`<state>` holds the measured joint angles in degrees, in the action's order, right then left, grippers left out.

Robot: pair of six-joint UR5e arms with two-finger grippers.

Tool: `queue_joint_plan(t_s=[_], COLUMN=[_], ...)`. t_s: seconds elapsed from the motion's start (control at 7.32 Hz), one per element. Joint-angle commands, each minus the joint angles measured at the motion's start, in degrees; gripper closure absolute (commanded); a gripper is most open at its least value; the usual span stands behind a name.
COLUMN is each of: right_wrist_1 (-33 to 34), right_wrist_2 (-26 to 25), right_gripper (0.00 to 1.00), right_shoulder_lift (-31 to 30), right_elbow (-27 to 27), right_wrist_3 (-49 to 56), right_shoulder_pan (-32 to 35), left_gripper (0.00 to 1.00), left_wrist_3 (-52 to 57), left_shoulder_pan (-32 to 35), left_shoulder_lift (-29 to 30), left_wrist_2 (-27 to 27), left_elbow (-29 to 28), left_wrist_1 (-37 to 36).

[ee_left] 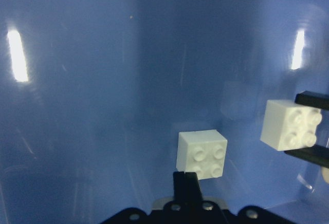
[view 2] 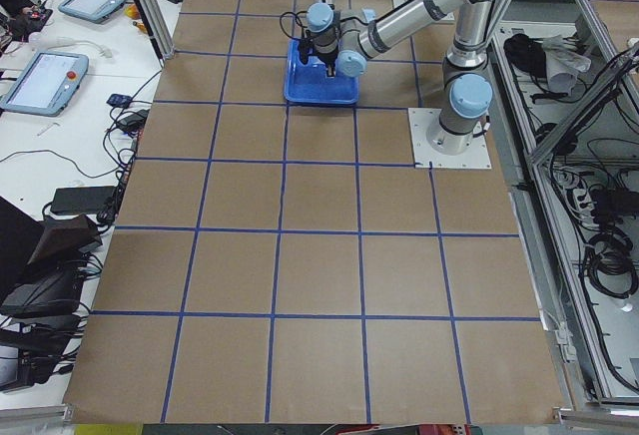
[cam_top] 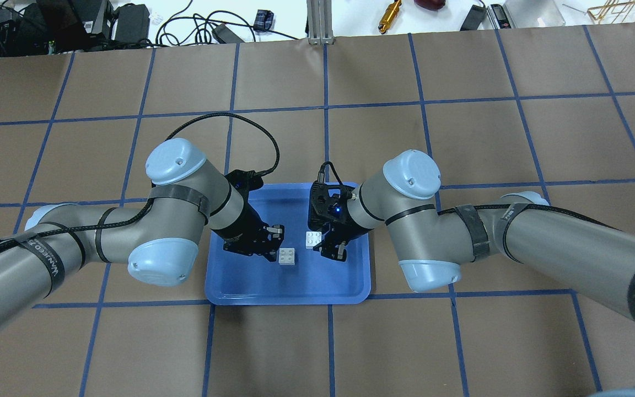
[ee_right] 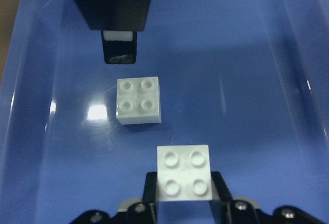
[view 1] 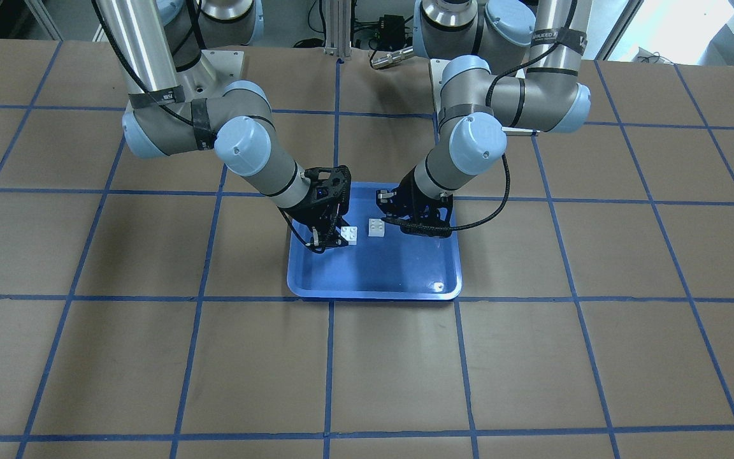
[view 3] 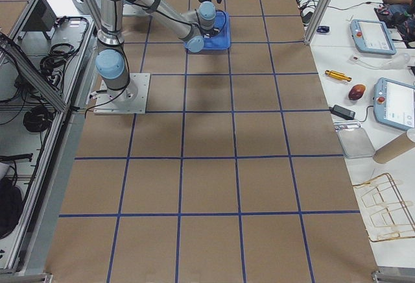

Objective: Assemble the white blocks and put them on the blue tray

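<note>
"Right wrist-mounted view: what is in the jaws?"

"The right gripper [ee_right: 183,180], at the bottom centre of the frame, is clamped on two sides of the held white block [ee_right: 183,170]. It is a square four-stud brick with its studs facing the camera. It appears to hang a little above the floor of the blue tray [ee_right: 247,80]."

"And the second brick?"

"The loose white block [ee_right: 138,99] lies studs-up on the tray floor, above and left of the held one in this frame, near it but apart. Being square, it has no long axis. Its edges sit at a slight twist to the held brick's."

"Where is the other arm?"

"The left gripper [ee_right: 119,49] hangs at the upper left of the frame. Its jaws look pressed together on nothing. The tip is just beside the loose brick's far edge, with a thin gap showing."

"What does the next move turn on?"

"The two bricks are not yet joined. In my judgement the right arm must carry its brick up and left in the frame until it sits squarely over the loose one. Then it must turn slightly to line up the studs and press down."
</note>
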<state>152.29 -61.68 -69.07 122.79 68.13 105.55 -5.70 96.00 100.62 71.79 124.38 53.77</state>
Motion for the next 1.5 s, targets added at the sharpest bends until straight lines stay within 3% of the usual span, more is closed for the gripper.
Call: queue_joint_plan(t_s=[0.0,1.37], right_wrist_1=[0.4,2.0], right_wrist_2=[0.0,0.1], right_gripper=[1.0,1.0], right_shoulder_lift=[0.7,0.7], right_elbow=[0.0,1.4], right_wrist_3=[-0.2,-2.9], right_shoulder_pan=[1.1,2.5], left_gripper=[1.0,1.0], left_wrist_3=[-0.7,-1.9], left_shoulder_pan=[0.0,0.0], left_shoulder_lift=[0.2,2.4], left_wrist_2=[0.0,0.6], left_elbow=[0.3,0.2], left_wrist_1=[-0.2,-3.7])
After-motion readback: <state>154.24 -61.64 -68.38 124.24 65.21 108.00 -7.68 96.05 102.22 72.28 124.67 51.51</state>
